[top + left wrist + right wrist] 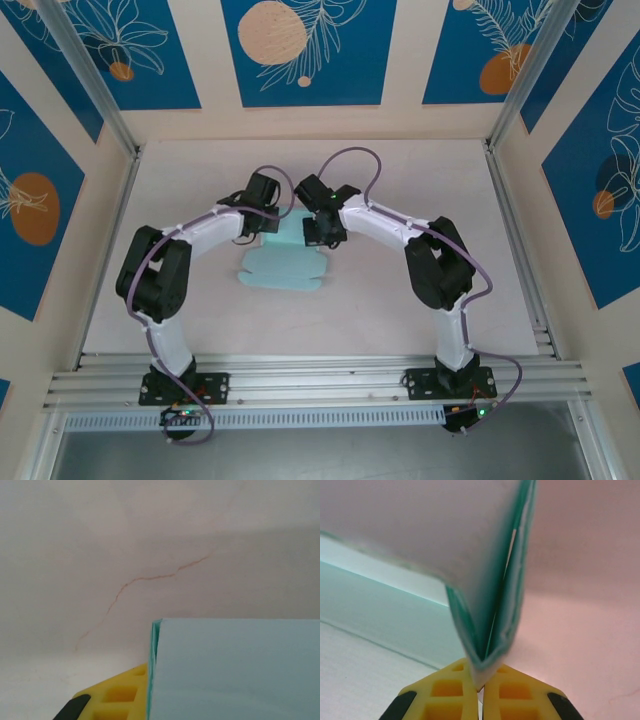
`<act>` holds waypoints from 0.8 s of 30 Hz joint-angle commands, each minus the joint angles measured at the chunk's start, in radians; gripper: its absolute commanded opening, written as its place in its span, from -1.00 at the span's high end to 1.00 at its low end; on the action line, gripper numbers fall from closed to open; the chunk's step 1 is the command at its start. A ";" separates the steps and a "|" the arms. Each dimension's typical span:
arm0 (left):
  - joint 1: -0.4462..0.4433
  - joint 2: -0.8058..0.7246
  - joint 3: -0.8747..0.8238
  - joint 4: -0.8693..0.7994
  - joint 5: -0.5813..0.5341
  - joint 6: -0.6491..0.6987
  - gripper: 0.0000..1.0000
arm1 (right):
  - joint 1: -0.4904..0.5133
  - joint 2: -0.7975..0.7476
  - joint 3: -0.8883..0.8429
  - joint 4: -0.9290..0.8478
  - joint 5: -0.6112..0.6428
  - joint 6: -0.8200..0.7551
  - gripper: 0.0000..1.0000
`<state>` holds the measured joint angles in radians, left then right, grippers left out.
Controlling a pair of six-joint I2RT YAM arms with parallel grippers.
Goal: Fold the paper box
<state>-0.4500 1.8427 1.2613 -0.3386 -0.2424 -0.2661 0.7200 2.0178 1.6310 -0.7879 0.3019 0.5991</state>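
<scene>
Right pincer (479, 681) tight on the paper box (487, 625); left pincer (265, 218) half behind it, grip unclear

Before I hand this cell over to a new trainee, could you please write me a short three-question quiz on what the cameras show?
1. True or false: the right end effector is pinching a folded edge of the pale-blue thin-card paper box.
2. Pick one: in the top view, the paper box lies A) mid-way across the pale table, between the two arms; B) in its far left corner; C) beside the right arm's base.
3. Fill in: the right end effector's fingers are coloured ____.

Key: 1 true; 2 A; 3 yellow.
</scene>
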 commanded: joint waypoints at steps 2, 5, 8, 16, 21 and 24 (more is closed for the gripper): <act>-0.018 0.026 0.028 -0.238 -0.082 -0.008 0.77 | 0.009 0.000 0.044 -0.221 -0.011 0.008 0.84; -0.027 0.024 0.006 -0.260 -0.038 -0.022 0.77 | 0.008 0.018 0.039 -0.238 -0.009 0.004 0.83; -0.032 0.027 -0.015 -0.257 -0.023 -0.031 0.76 | 0.009 0.047 0.046 -0.237 -0.008 0.005 0.82; -0.033 0.052 -0.043 -0.197 -0.007 -0.058 0.76 | 0.014 0.132 0.106 -0.224 0.045 0.009 0.64; -0.033 0.075 -0.027 -0.196 0.000 -0.056 0.78 | 0.009 0.182 0.152 -0.242 0.113 0.019 0.62; -0.033 0.079 -0.021 -0.198 -0.004 -0.055 0.79 | 0.002 0.213 0.179 -0.265 0.154 0.022 0.58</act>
<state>-0.4751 1.8793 1.2495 -0.4679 -0.1921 -0.3721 0.7265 2.1715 1.7889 -0.9672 0.3431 0.6033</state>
